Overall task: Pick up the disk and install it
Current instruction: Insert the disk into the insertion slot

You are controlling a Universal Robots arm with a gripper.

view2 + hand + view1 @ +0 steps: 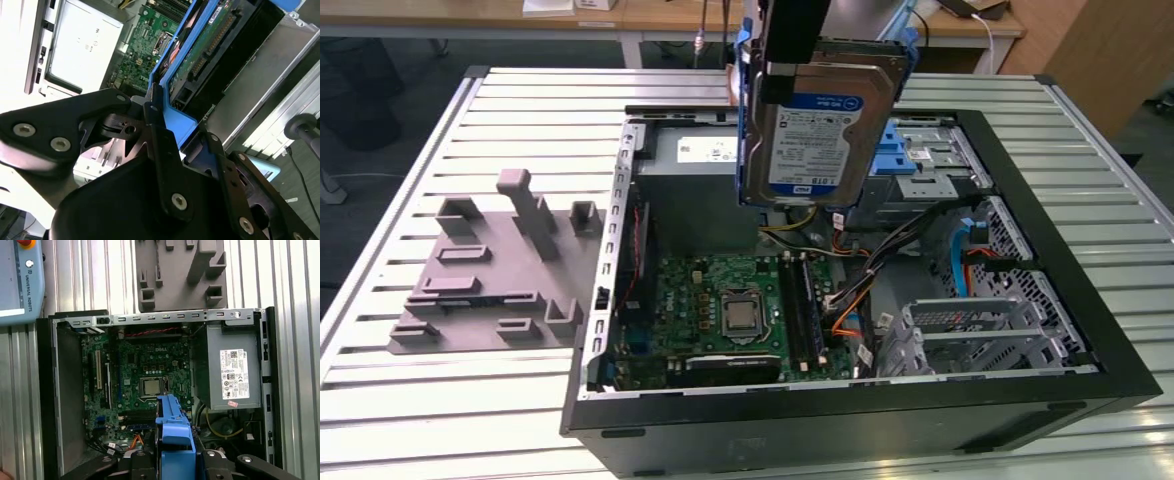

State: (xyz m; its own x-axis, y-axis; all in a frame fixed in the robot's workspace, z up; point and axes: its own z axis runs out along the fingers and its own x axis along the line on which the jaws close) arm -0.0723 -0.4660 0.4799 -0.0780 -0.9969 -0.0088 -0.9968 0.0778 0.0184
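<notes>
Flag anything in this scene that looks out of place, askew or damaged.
Only the disk stands out: it hangs on edge above the open computer case, clamped by its blue frame in the gripper, not seated in any bay. Nothing looks spilled or broken.

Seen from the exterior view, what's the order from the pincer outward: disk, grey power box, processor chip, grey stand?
1. disk, held in the pincer.
2. grey power box, inside the case.
3. processor chip, on the motherboard.
4. grey stand, on the table, exterior view's left.
</notes>
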